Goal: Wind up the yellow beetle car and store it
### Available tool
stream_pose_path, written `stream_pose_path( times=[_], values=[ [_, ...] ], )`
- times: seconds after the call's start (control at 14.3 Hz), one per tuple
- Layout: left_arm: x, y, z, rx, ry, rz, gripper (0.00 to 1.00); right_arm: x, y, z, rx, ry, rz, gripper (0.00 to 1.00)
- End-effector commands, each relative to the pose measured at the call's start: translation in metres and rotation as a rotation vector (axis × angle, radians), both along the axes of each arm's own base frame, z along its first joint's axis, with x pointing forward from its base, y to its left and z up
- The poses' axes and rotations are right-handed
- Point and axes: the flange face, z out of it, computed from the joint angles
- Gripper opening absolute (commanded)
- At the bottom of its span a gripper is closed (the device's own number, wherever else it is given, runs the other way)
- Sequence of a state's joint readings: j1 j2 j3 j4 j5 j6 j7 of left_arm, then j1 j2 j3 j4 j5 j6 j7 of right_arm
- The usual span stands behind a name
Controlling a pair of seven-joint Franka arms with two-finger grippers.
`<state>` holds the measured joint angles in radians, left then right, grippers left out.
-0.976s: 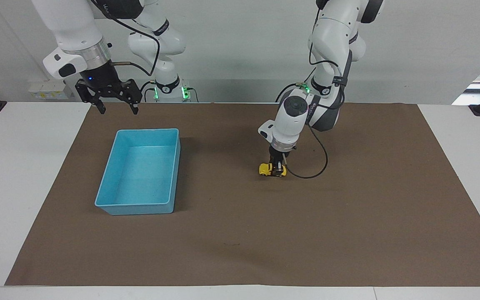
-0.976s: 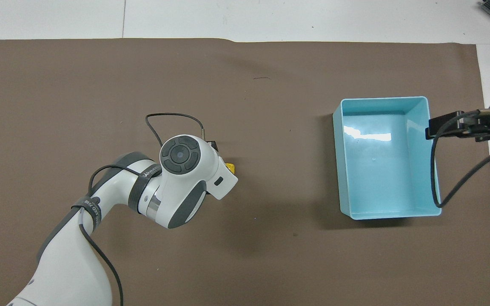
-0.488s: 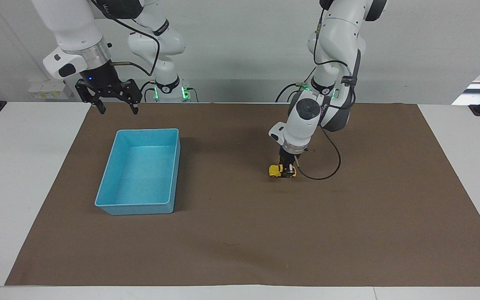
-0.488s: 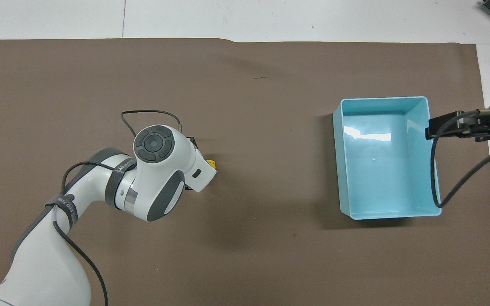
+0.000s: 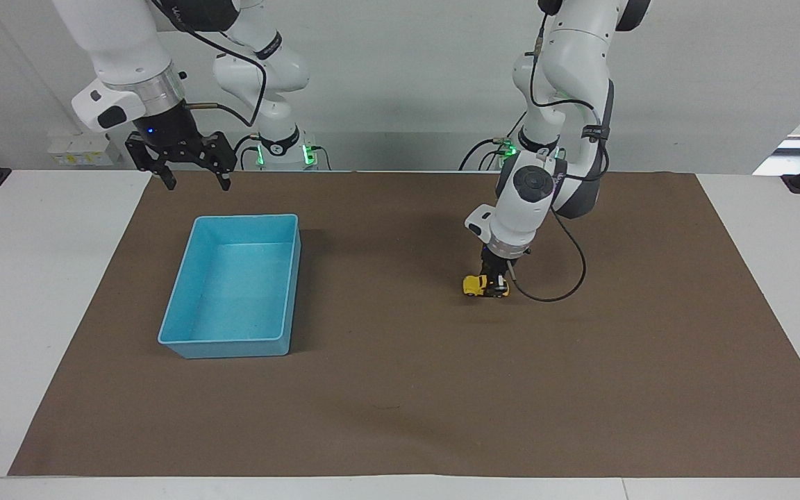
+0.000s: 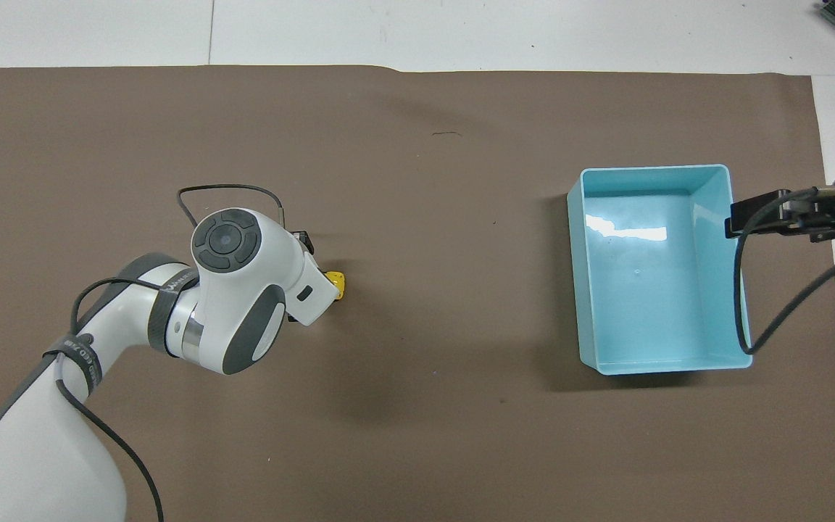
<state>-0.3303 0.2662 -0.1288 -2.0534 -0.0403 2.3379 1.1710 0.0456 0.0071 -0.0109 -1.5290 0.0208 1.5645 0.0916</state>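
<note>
The yellow beetle car (image 5: 483,285) sits on the brown mat with its wheels down. My left gripper (image 5: 496,280) is shut on the car from above. In the overhead view only the car's yellow nose (image 6: 335,281) shows from under the left arm's wrist. The blue bin (image 5: 236,286) stands empty toward the right arm's end of the table and also shows in the overhead view (image 6: 658,270). My right gripper (image 5: 192,177) hangs open above the mat's edge near the robots, beside the bin, and waits.
The brown mat (image 5: 400,389) covers most of the white table. A black cable (image 5: 560,278) loops from the left wrist back to the left gripper. The right arm's cable (image 6: 744,290) hangs over the bin's rim.
My left gripper has dragged the car along the mat toward the left arm's end of the table, away from the bin. The right arm has not moved.
</note>
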Motion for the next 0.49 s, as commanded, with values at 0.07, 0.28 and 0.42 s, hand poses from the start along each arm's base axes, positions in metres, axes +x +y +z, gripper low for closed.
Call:
stream_pose_path(
  times=[0.07,0.28,0.42],
  values=[
    [-0.003,0.031,-0.022,0.026,0.024,-0.036,0.00,-0.004,-0.001,0.001,0.029,0.000,-0.011,1.00],
    [0.001,0.044,-0.024,0.027,0.028,-0.041,0.00,-0.004,-0.001,0.001,0.029,0.000,-0.011,1.00],
    [0.003,0.052,-0.025,0.027,0.030,-0.052,0.00,-0.004,-0.001,0.001,0.029,0.000,-0.011,1.00]
  ],
)
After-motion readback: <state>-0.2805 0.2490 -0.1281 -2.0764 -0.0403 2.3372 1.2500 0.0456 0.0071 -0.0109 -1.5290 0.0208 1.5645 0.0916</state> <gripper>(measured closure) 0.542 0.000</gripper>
